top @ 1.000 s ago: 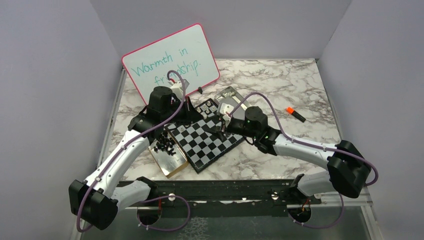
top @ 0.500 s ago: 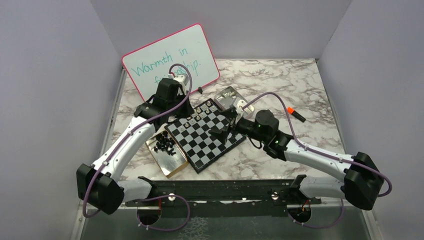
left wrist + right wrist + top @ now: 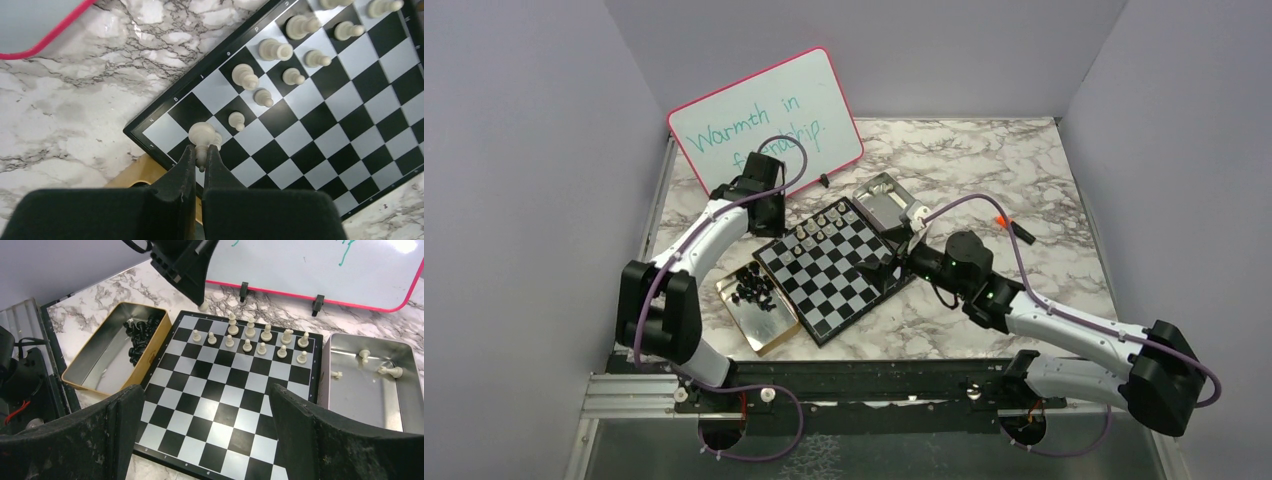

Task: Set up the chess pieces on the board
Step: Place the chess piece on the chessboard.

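One cream-white piece (image 3: 202,136) was pinched in the left end effector (image 3: 200,160) by a corner of the board (image 3: 320,145). The right end effector (image 3: 207,405) gaped wide.

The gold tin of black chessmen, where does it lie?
In the top view, the shallow gold metal tin lies left of the glossy chequered chessboard, beside its near-left edge.

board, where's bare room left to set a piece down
Bare: the near rows of the board, from the gold tin across to the silver tin; also back-row squares at the corner by the left gripper. Crowded: the two far rows of white pieces, and the tin's black pieces.
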You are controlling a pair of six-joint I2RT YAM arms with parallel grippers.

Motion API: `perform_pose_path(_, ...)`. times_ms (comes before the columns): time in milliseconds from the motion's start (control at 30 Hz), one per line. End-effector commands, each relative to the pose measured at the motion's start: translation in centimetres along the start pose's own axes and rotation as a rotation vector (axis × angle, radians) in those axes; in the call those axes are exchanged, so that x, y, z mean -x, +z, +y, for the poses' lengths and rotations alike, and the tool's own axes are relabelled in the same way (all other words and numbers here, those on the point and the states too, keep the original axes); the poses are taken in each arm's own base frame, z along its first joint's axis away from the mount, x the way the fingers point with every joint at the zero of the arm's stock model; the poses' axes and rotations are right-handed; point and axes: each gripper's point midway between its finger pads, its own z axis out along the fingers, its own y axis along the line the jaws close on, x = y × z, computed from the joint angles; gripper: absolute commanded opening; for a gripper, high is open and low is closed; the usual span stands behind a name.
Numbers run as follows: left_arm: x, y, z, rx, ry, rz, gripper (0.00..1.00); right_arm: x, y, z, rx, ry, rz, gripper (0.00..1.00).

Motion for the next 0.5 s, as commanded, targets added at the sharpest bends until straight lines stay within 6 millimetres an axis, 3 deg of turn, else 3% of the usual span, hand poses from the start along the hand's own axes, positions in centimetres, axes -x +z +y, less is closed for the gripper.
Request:
perform_pose_path(0,-0.1,1.2,-0.1,-0.016,0.039,0.067,0.00,0.0,-0.5,0.1,-0.002,-0.006,0.005,1.00)
perform_pose_path(467,0.2,4.4,0.3,0.027,0.046,0.139,0.00,0.0,-1.3,-1.0,-0.064,-0.033,-0.009,1.00)
